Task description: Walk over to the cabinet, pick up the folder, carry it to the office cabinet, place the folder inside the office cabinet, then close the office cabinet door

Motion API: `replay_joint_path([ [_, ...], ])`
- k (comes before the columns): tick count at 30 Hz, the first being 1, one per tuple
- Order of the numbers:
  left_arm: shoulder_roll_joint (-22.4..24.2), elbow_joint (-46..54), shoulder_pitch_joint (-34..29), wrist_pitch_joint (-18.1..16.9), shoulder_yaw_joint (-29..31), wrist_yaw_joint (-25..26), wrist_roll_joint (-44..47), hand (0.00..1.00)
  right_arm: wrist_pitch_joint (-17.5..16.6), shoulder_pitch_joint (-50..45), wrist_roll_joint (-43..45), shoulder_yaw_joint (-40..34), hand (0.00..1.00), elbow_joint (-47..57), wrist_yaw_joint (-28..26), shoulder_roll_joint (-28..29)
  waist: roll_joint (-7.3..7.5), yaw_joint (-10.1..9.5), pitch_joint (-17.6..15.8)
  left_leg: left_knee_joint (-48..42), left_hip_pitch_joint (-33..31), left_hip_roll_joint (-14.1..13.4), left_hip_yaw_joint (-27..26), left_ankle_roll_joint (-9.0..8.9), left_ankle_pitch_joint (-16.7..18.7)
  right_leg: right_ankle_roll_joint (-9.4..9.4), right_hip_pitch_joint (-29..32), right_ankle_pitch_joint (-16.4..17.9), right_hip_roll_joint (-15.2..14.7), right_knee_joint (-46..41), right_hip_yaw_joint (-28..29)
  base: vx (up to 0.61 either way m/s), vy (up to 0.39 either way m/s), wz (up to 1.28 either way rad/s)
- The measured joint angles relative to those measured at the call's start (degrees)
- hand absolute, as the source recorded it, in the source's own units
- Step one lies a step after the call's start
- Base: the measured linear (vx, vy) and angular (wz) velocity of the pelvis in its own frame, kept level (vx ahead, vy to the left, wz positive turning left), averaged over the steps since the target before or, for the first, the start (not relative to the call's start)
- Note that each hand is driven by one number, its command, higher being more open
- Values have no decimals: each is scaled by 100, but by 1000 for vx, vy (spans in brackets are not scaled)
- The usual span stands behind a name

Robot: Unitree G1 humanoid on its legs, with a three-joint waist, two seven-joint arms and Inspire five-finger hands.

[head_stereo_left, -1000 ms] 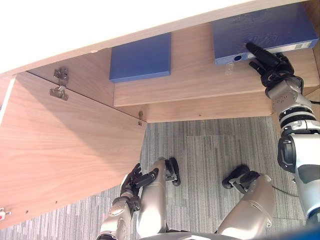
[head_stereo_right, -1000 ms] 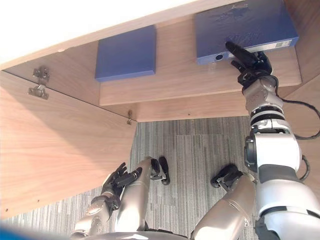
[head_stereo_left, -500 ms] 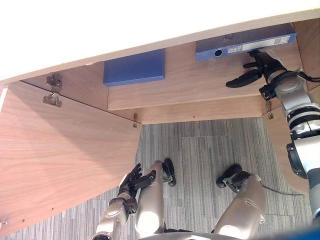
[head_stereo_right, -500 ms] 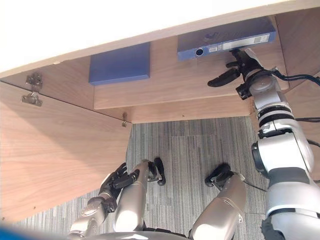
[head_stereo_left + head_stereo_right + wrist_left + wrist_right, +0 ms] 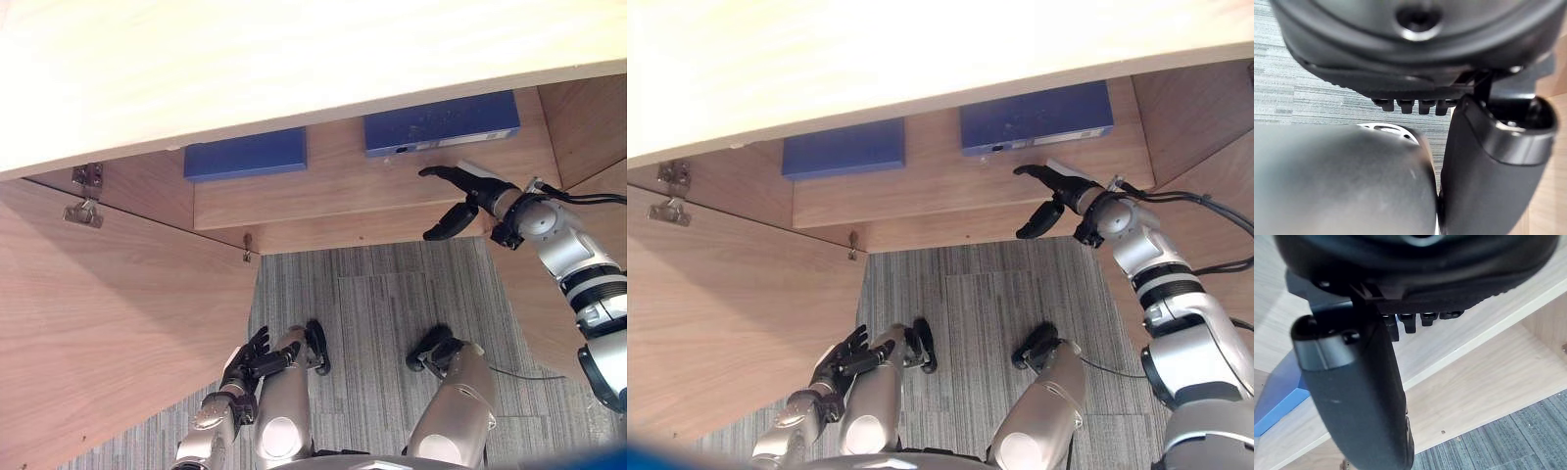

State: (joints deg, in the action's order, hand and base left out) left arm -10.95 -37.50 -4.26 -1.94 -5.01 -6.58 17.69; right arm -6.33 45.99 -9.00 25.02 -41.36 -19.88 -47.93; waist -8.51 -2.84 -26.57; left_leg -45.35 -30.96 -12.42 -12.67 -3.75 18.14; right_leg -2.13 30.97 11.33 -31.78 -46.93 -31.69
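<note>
Wooden cabinet shelf [image 5: 338,181]: left blue folder [image 5: 245,155] flat at back-left; right blue folder [image 5: 441,122] flat at back-right, well apart.

There were two blue folders at the top of the frame: a left folder [image 5: 245,155] and a right folder [image 5: 441,123]. One office cabinet [image 5: 343,186] had two open doors, a left door [image 5: 108,323] and a right door [image 5: 524,304]. Two metal hinge fittings [image 5: 83,211] sat upper left. Two dark hands showed: the left hand [image 5: 250,354] and the right hand [image 5: 468,191].

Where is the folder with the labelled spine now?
The folder lies on the cabinet shelf, right side in the eye views, just beyond the open right robot hand.
</note>
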Motion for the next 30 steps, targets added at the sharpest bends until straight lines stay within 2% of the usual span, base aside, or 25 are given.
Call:
replay_joint_path([
  [14,-173,14,-1,9,-34,-29,-76,100,-114,-221,-230,72,100,88,1,-163,-2,-16,-1,254,330,67,-288,43,-23,-72,-118,-300,104,432,204,49,35,-8],
  [20,-175,27,-57,78,-37,-40,-201,100,-101,-314,-575,66,100,0,3,43,-12,-12,-3,549,691,4,-498,73,-63,-98,-372,-546,345,913,255,43,18,-18],
  [23,-173,129,-164,135,-27,-52,-253,100,-48,-401,-736,81,100,-111,2,207,-10,-18,-4,753,1018,-81,-635,56,-78,-127,-677,-739,583,1340,260,56,15,-30],
  [26,-155,255,-349,219,111,-111,-242,100,139,-443,-957,116,100,-164,-28,550,22,-65,-20,818,1400,-240,-849,55,-79,-126,-925,-1095,1072,2004,533,68,47,-77],
  [28,-128,256,-461,236,235,-130,-143,100,370,-395,-1077,438,100,-390,-140,709,92,-224,-30,723,1572,-221,-503,48,-72,-95,-1018,-1386,1450,2455,946,37,56,-135],
  [29,-119,256,-526,235,310,-129,11,100,493,-404,-1134,650,100,-553,-170,799,163,-296,-22,693,1625,-164,-199,25,-52,-87,-1029,-1551,1628,2697,1177,1,55,-147],
  [30,-113,246,-612,225,381,-122,155,100,620,-431,-1139,853,100,-793,-248,914,249,-321,-19,754,1705,-53,296,-81,98,-72,-1074,-1763,1865,3049,1436,-7,96,-162],
])
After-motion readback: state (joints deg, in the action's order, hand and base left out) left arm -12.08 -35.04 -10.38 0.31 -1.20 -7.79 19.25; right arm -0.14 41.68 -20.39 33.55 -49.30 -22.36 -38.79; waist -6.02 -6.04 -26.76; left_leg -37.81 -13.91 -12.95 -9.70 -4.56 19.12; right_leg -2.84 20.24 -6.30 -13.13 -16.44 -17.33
